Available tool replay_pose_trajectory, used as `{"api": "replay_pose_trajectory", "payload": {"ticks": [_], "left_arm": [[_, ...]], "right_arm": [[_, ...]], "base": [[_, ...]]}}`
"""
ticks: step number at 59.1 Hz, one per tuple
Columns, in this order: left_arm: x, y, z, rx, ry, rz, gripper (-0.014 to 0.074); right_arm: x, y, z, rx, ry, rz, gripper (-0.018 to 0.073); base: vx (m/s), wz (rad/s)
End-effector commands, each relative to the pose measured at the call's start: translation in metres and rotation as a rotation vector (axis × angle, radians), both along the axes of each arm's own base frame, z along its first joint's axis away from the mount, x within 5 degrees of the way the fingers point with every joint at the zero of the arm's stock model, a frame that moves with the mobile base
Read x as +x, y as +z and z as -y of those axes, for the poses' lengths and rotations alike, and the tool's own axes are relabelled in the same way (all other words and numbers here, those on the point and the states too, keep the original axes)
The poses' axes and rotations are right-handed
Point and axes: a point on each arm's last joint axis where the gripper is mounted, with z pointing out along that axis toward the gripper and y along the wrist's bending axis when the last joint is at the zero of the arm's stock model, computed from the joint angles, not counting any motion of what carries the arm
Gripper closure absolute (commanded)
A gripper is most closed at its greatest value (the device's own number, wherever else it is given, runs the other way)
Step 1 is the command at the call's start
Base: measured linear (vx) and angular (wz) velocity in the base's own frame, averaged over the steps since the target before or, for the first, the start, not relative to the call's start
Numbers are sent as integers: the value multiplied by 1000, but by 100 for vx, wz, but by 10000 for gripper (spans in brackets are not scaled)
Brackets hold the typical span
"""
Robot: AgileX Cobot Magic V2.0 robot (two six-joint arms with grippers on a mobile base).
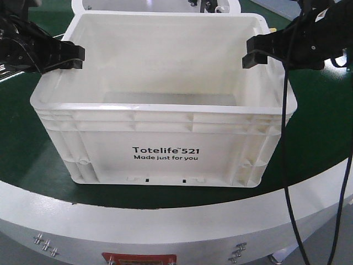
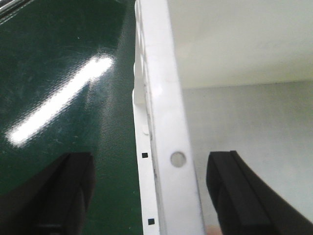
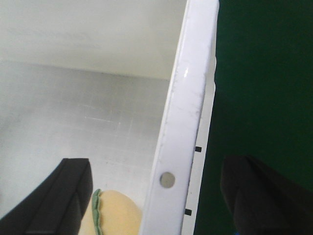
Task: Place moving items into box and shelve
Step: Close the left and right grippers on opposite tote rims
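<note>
The box (image 1: 165, 113), a large white tote printed "Totelife 521", stands on the green round table. My left gripper (image 1: 74, 58) hovers at its left rim and my right gripper (image 1: 255, 52) at its right rim. In the left wrist view the left gripper (image 2: 154, 196) is open, and the box's rim (image 2: 164, 122) runs between the two black fingers without touching them. My right gripper (image 3: 159, 196) is also open astride the opposite rim (image 3: 188, 112). One of the moving items, a yellow plush toy (image 3: 120, 215) with a green leaf, lies on the box floor just inside that wall.
A second white container (image 1: 154, 5) stands right behind the box. The green tabletop (image 1: 33, 149) ends in a curved white edge (image 1: 165, 221) near me. A black cable (image 1: 287, 165) hangs down from the right arm past the table edge.
</note>
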Motion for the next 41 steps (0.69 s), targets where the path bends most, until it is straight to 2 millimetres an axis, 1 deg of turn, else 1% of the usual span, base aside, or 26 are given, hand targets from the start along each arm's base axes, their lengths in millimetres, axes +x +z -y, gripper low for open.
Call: {"api": "replay_pose_trajectory", "payload": {"ticks": [1, 23, 34, 37, 41], "left_arm": [[-3, 27, 1, -37, 0, 121, 6], [-3, 28, 1, -36, 0, 120, 6], [-1, 44, 1, -27, -13, 140, 6], [1, 46, 2, -23, -15, 116, 6], [4, 43, 2, -15, -16, 73, 6]], "right_arm": [[-2, 27, 3, 21, -11, 114, -15], [-3, 25, 3, 18, -8, 97, -15], [-3, 25, 3, 18, -8, 97, -15], [-3, 25, 3, 18, -8, 97, -15], [-3, 25, 3, 18, -8, 97, -15]], "base": [[0, 0], [0, 0], [0, 0], [0, 0], [0, 0]]}}
